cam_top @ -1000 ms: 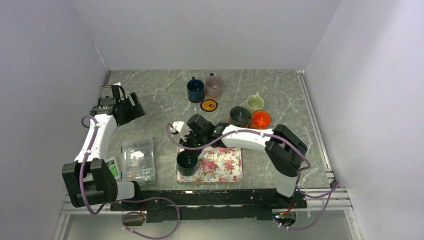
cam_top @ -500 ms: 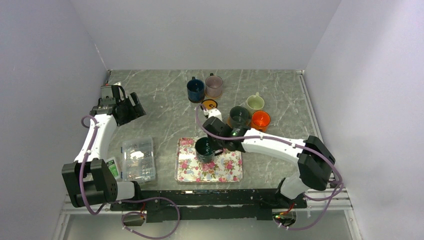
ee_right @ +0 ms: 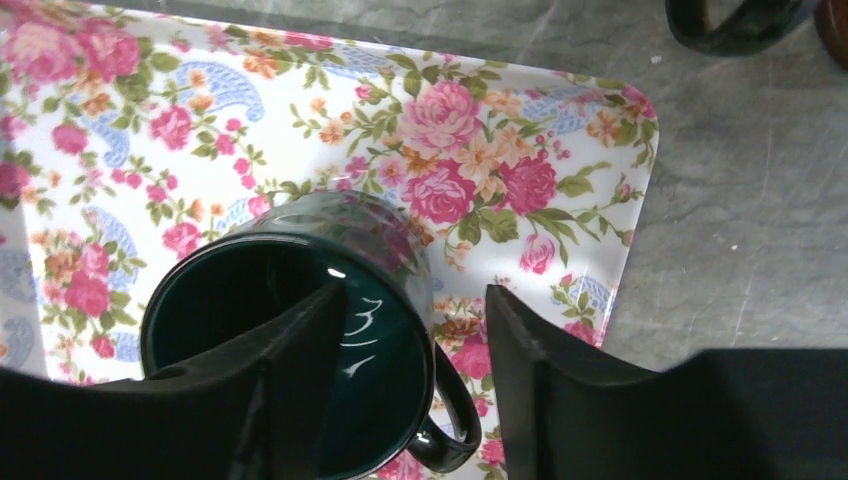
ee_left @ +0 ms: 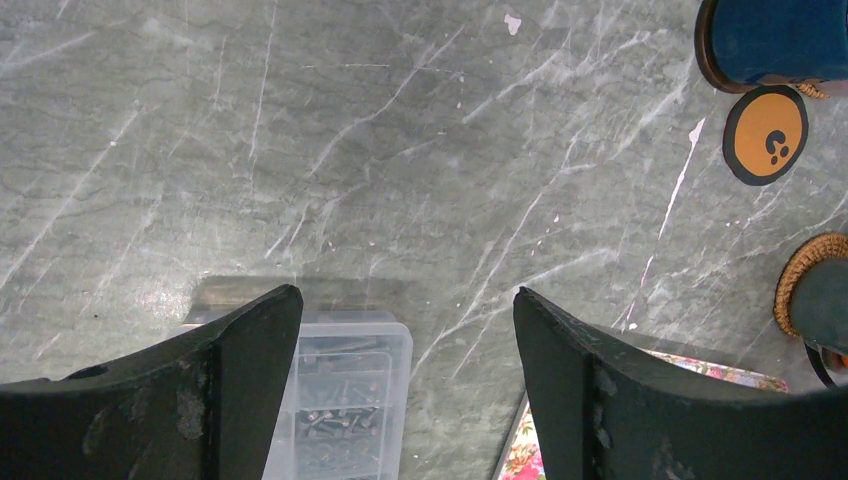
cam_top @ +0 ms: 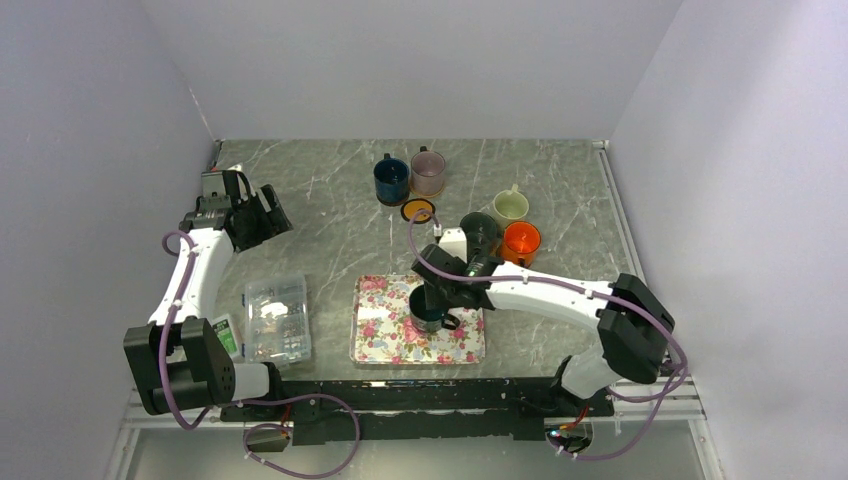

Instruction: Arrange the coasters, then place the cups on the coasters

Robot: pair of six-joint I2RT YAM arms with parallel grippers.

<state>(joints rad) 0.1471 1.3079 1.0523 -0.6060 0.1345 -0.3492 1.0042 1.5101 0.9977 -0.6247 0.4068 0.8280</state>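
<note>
One dark green cup (ee_right: 330, 215) stands on the floral tray (ee_right: 640, 150), off any coaster. The right end effector (ee_right: 415, 300) straddles its rim, jaws parted and not pinching. Beyond it the orange-faced coaster (cam_top: 418, 211) lies bare. Farther back stand the navy cup (cam_top: 391, 180), mauve cup (cam_top: 428, 172), cream cup (cam_top: 511, 206), orange cup (cam_top: 521, 240) and second green cup (cam_top: 480, 232), the last on a woven coaster (ee_left: 800, 285). We judge one pairing is left. The left end effector (ee_left: 405, 300) hangs wide and empty over the tabletop (ee_left: 300, 150).
</note>
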